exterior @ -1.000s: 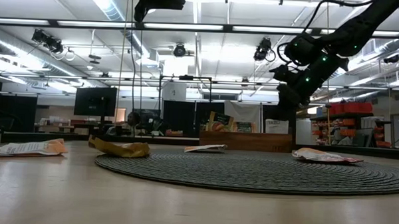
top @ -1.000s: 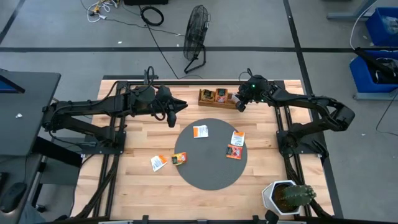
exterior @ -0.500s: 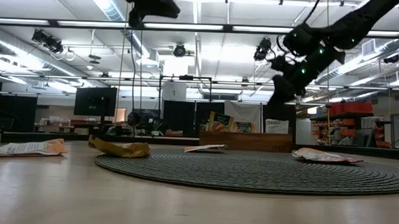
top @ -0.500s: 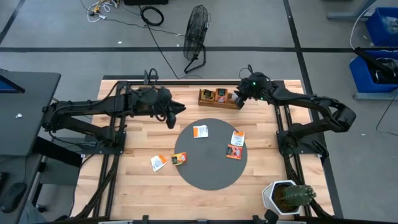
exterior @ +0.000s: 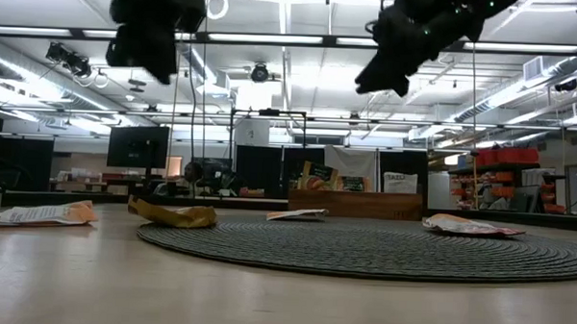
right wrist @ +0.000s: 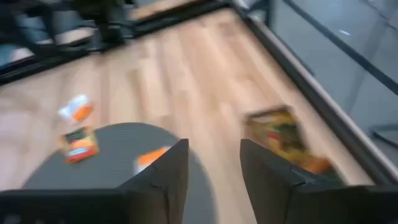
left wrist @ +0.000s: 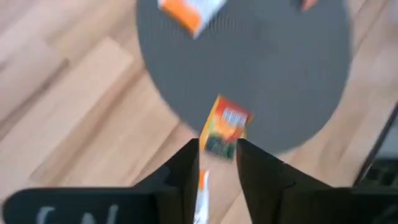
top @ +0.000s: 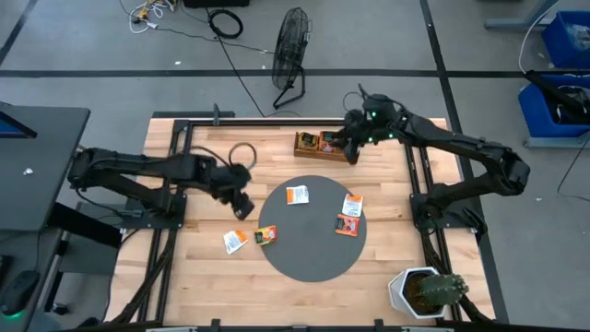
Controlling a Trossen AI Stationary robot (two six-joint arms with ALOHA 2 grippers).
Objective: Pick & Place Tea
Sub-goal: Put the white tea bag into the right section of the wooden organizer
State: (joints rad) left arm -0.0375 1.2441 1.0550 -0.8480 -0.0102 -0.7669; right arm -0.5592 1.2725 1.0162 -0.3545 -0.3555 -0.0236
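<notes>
Five tea sachets lie flat. A white one (top: 297,195), another white one (top: 352,205) and an orange one (top: 346,224) rest on the round grey mat (top: 309,258). An orange one (top: 265,235) lies at the mat's left rim, and a white one (top: 233,242) on the wood beside it. More sachets stand in the wooden tray (top: 318,143). My left gripper (top: 241,205) hovers open above the orange sachet (left wrist: 227,124), which shows between its fingers. My right gripper (top: 348,140) is open, high over the tray's right end (right wrist: 283,134).
A white pot with a cactus (top: 426,291) stands at the table's near right corner. Black frame rails run along the left and right sides of the table. The tray sits near the far edge. Bare wood lies left of the mat and in front of it.
My left gripper has swung from the far left part of the table toward the near edge and the mat's left rim, tipping downward over the sachets there. My right gripper has risen and shifted a little left over the tray. No sachet has moved.
</notes>
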